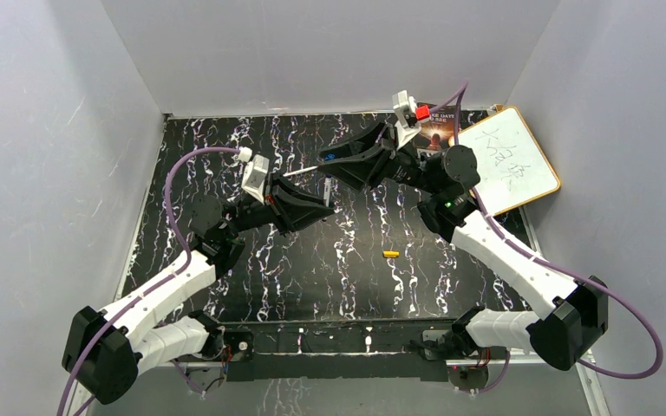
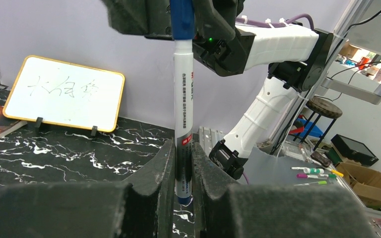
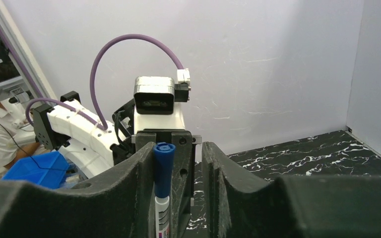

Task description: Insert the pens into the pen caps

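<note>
A white pen [image 2: 183,114] stands between the fingers of my left gripper [image 2: 183,148], which is shut on its lower barrel near the blue end. A blue pen cap [image 2: 182,20] sits on the pen's other end, inside my right gripper [image 3: 178,158]. There the blue cap [image 3: 163,166] rests against one finger, and a clear gap separates it from the other finger, so the right gripper is open. From above, the pen [image 1: 299,173] bridges the left gripper [image 1: 290,186] and the right gripper [image 1: 331,165] over the back of the table. An orange-yellow cap [image 1: 390,254] lies on the table.
A small whiteboard [image 1: 512,160] leans at the back right corner, with a printed card [image 1: 438,126] beside it. Grey walls close in the black marbled table [image 1: 329,277] on three sides. Both arms reach toward the back middle.
</note>
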{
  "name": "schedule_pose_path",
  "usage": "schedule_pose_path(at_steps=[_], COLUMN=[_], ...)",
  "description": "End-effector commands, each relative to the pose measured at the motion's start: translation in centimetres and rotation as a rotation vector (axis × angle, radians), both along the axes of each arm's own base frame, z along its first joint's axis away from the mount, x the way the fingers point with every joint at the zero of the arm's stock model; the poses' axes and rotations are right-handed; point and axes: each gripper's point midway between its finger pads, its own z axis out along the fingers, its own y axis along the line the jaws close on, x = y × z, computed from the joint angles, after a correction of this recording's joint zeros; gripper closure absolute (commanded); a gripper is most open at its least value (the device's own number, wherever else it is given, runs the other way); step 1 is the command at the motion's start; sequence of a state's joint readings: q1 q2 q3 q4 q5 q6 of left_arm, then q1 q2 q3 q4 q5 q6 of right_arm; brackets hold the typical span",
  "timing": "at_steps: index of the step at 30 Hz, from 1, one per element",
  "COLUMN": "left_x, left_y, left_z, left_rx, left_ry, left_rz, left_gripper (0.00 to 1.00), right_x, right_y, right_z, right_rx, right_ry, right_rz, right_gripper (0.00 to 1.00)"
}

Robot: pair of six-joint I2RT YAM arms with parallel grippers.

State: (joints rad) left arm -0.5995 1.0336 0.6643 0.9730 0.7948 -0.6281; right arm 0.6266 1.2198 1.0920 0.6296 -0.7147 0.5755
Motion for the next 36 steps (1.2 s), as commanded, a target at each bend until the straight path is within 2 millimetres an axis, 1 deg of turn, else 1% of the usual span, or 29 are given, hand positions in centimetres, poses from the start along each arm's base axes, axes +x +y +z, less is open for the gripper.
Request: schedule_pose_path(at_steps=[1,3,4,5,10,14,17,22,26,29,36], left_x=[-0.8,-0.8,-0.8,-0.8,-0.5,-0.5,-0.1,0.6,0.8,1.2,1.4], left_y=[0.3,0.3,0.3,0.4,0.5,0.6,0.8,1.0,1.2,1.4,1.6], left_z=[0.8,0.8,0.8,0.9,1.3,2.4,3.4,4.2,5.4,6.0,7.8], left_rx=[-0.024,-0.024,-0.024,-0.024,-0.029,-0.038,-0.044,-0.056,-0.082,-0.092,-0.128], left_ry=[-0.063,-0.064,-0.065,-0.068,-0.079,-0.111,-0.138,-0.164,-0.190,-0.203,-0.240], left_rz=[-0.009,-0.006,-0.004,-0.002,0.029,0.036,0.071,0.118,0.140,0.170,0.196], left_gripper=[1.00,1.00,1.00,1.00,1.00,1.00,1.00,1.00,1.00,1.00,1.00], right_x=[-1.0,-1.1,-1.1,-1.1,-1.2,-1.3,-1.4,-1.4,-1.5,-1.8,-2.1], right_y=[-0.9,-0.9,-0.9,-0.9,-0.5,-0.3,-0.1,0.1,0.1,0.0,-0.1], right_z=[3.6,3.6,3.5,3.3,1.9,0.6,-0.5,-2.3,-4.4,-5.2,-7.8], right_rx=[0.065,0.066,0.063,0.060,0.021,-0.009,-0.032,-0.064,-0.087,-0.098,-0.150], right_ry=[-0.093,-0.092,-0.089,-0.085,-0.062,-0.029,0.000,0.060,0.109,0.129,0.188], right_rz=[0.001,0.001,0.004,0.006,0.032,0.056,0.075,0.090,0.094,0.101,0.101], right_gripper=[0.70,0.84,0.97,1.00,1.00,1.00,1.00,1.00,1.00,1.00,1.00])
